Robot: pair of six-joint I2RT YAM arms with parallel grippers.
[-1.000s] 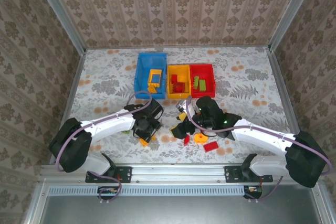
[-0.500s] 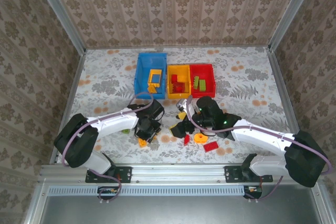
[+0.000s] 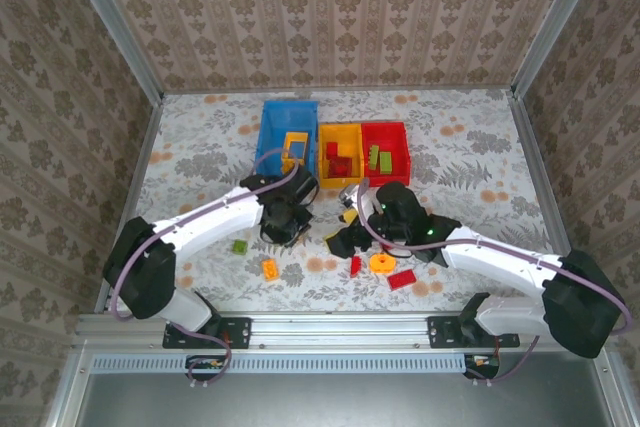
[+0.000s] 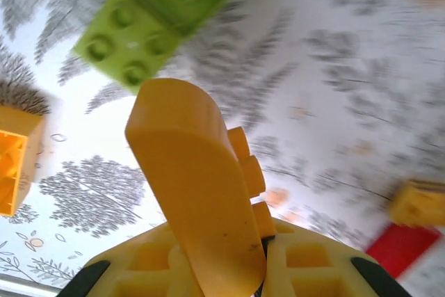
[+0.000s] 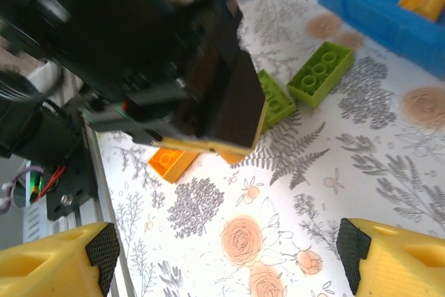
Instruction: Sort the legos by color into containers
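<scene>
My left gripper [image 3: 287, 227] pinches a small orange lego [image 4: 247, 168] just left of the table's [image 3: 190, 162] middle, with bare surface open toward the left edge, while my right gripper [image 5: 229, 262] hangs spread wide beside it over loose legos [image 5: 320, 74] by the near edge, the three bins [image 3: 266, 142] just beyond.

I can read no text, label, brand, number or sign in any of my views. The studs on the legos [image 5: 320, 74] are too blurred or too small to show any lettering, and the worktop [image 3: 200, 147] carries only a flower-and-leaf print.
</scene>
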